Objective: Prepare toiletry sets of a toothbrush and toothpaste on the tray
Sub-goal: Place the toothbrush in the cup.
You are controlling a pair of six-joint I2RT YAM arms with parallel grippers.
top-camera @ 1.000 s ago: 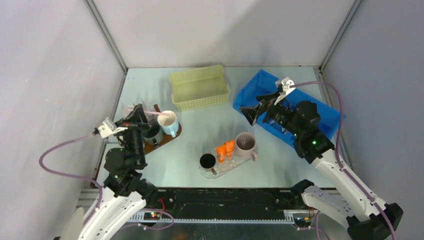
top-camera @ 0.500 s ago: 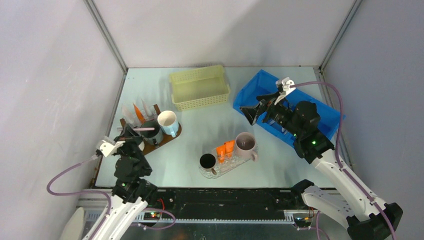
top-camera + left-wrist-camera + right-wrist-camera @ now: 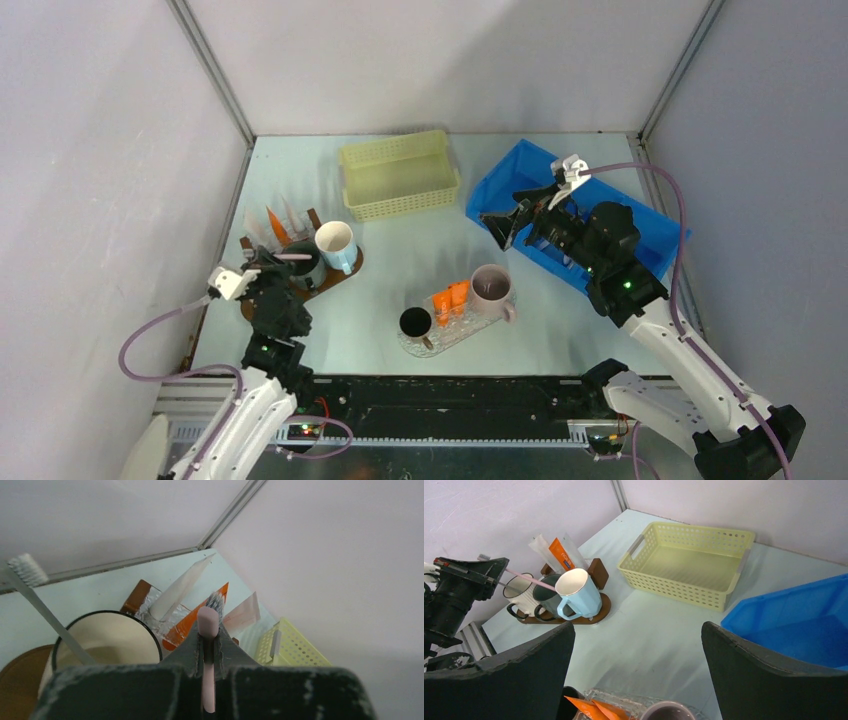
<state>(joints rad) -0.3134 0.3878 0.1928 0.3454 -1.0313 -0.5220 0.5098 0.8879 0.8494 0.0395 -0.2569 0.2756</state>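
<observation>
On the bench [image 3: 400, 250], the clear tray [image 3: 455, 333] near 6 o'clock carries two orange tubes [image 3: 450, 298] between a black mug [image 3: 415, 322] and a pink mug [image 3: 490, 285]. No toothbrush shows there, so I judge the sets roughly half made. The right tool [image 3: 512, 215] hangs released at 2 o'clock, while the left tool [image 3: 208, 642], at 9 o'clock beside the mug stand [image 3: 330, 275], is clenched on a pink toothbrush [image 3: 207, 622], well apart from the tray.
</observation>
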